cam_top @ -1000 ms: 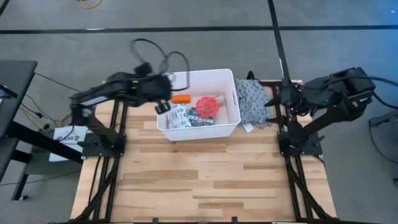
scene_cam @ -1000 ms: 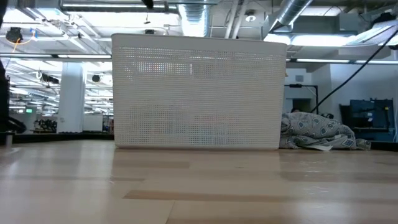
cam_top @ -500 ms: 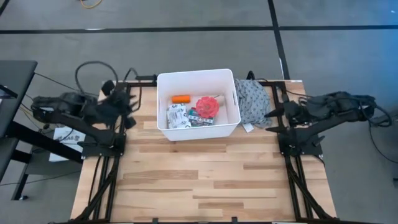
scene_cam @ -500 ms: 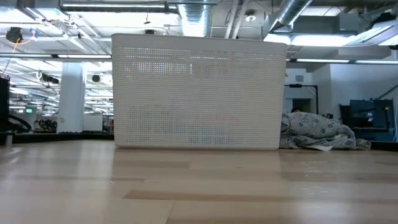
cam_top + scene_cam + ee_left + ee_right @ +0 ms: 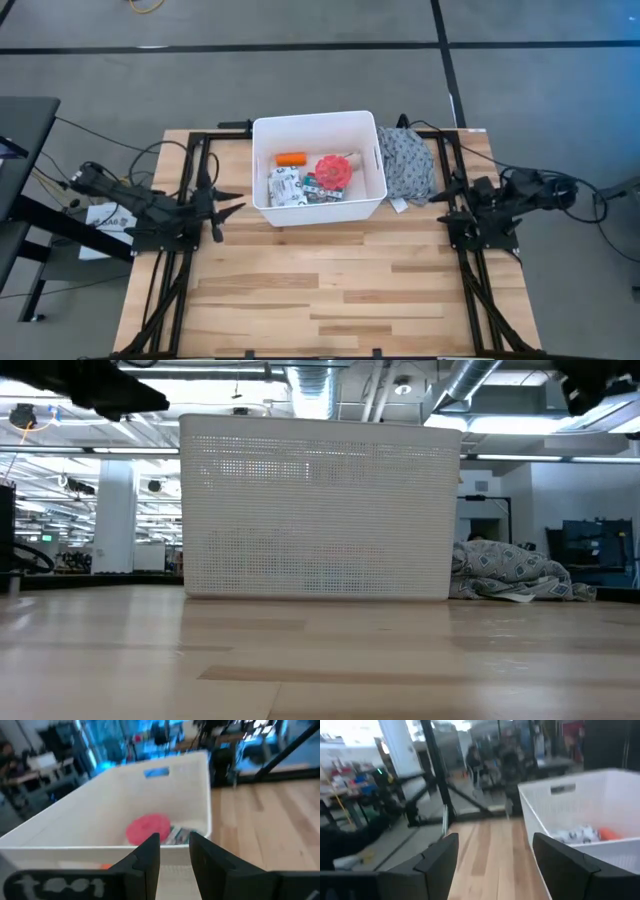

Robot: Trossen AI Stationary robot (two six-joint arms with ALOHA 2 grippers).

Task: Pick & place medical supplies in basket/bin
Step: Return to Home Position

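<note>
Supplies lie inside the large white rectangular plastic tub (image 5: 315, 117), which stands on the far middle part of the light wooden surface (image 5: 320, 280); in the high view I see in it an orange cylinder (image 5: 291, 158) near the far wall, a pink round roll (image 5: 335, 169) toward the right side, a white soft packet with green print (image 5: 285, 185) at the near left, and a green-white box (image 5: 320, 190) just beside the packet; other small pieces I cannot tell apart. Touching the tub's right wall lies a crumpled grey patterned cloth (image 5: 407, 165); in the low view it shows as a low heap (image 5: 510, 575) to the right of the tub's finely dotted wall (image 5: 320, 510).

At the left edge of the surface the left arm is folded low; its left hand (image 5: 228, 200) points at the tub's left wall, near it but apart from it; in the left wrist view the two dark fingers (image 5: 150, 857) stand with only a narrow gap between them, and nothing is between them. On the right edge the right arm is folded in the same way; the right hand (image 5: 450, 192) is just beside the cloth, its fingers (image 5: 440, 865) are spread wide, and it holds nothing.
</note>
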